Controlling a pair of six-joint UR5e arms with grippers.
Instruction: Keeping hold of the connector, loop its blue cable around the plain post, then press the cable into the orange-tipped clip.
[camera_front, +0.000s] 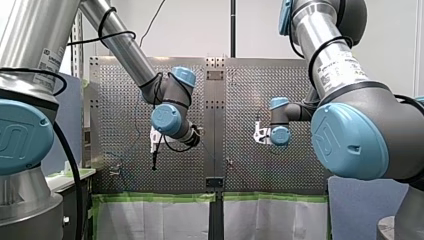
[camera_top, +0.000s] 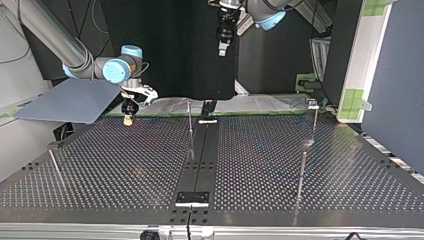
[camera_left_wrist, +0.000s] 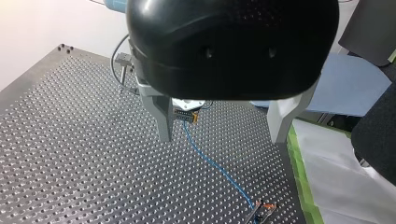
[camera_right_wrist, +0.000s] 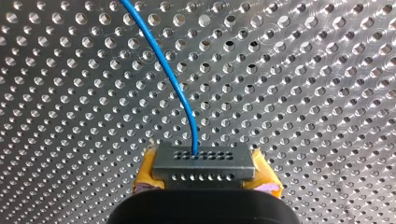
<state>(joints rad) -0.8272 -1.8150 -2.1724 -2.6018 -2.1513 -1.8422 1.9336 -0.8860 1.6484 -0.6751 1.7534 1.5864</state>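
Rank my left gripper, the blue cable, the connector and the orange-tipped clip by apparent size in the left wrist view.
1. left gripper, largest mainly through nearness to the camera.
2. blue cable.
3. connector and orange-tipped clip: both tiny, alike, unranked.

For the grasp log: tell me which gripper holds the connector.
My right gripper: the grey connector is clamped between its yellow pads, blue cable leading out. My left gripper is open, with nothing between its fingers.
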